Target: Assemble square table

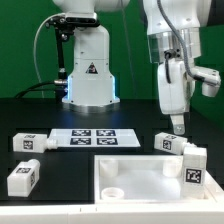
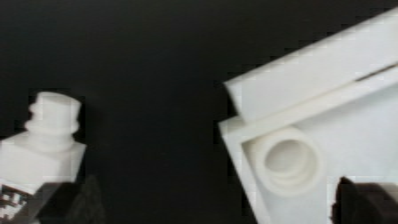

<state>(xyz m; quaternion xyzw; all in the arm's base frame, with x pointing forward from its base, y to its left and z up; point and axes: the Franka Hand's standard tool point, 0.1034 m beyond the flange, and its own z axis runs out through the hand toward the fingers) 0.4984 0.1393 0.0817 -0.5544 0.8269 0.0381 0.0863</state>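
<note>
Reaching for a leg is looking like the step in hand. The square table top (image 1: 150, 170) is lying flat at the front of the table with its rim up and a round corner socket (image 2: 285, 160) showing. It is better left undisturbed, so any descent should be staying clear of its edge. The nearest leg (image 1: 170, 143) is lying just beside the top's far corner, on the exterior view's right. In the wrist view it is sitting off to one side rather than between the fingers, so centring over it comes before lowering. The arm is hanging nearly upright above that leg, wrist pointing down, and the gripper (image 1: 178, 121) is standing wide, holding nothing — its fingertips (image 2: 365, 195) are touching no part.
</note>
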